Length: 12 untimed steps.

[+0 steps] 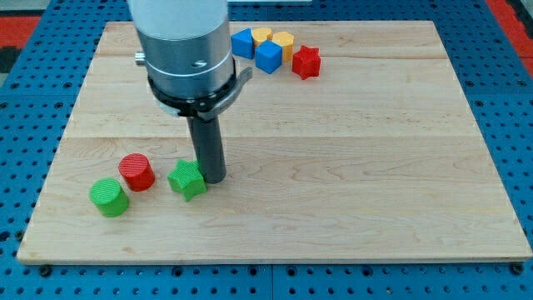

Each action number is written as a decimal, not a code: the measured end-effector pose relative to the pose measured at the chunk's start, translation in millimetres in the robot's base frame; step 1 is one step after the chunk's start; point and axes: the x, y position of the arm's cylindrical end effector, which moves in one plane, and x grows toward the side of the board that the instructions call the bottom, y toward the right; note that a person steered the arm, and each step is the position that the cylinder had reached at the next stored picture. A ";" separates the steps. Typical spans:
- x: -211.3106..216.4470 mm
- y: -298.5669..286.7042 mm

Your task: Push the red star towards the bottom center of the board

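The red star (pixel 306 62) lies near the view's top, just right of centre, at the right end of a cluster of blocks. My tip (pixel 213 178) rests on the wooden board (pixel 350 167) at the lower left, touching the right side of a green star (pixel 187 179). The tip is far from the red star, below it and to its left.
Next to the red star sit a blue cube (pixel 269 56), a yellow block (pixel 284 42), a second yellow block (pixel 261 35) and a blue block (pixel 242 42). A red cylinder (pixel 136 172) and a green cylinder (pixel 109 197) stand left of the green star.
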 end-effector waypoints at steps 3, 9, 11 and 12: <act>1.3 -45.1; -81.8 177.7; -237.7 229.4; -239.6 229.4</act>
